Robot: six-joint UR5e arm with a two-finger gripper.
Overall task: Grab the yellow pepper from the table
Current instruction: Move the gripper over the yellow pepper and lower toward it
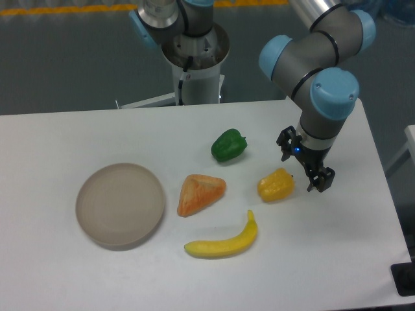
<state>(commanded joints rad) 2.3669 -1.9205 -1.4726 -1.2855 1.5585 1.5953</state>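
Tool (305, 165), prongs spread (gripping nothing), hovers much higher than the lumpy, glossy yellow pepper (275, 185).

Green pepper (228, 144): farthest back of the fruit
Orange-red wedge fruit (200, 194): centre
Banana (224, 242): nearest (curved)
Plate (97, 223): left, beige, round

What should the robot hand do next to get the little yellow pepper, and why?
Probably line up over the yellow pepper and go well down so its fingers sit on either side of it. The gripper looks open and hangs much higher than the pepper, not around it. The pepper lies on the table, apart from the banana and the green pepper, so there seems room.
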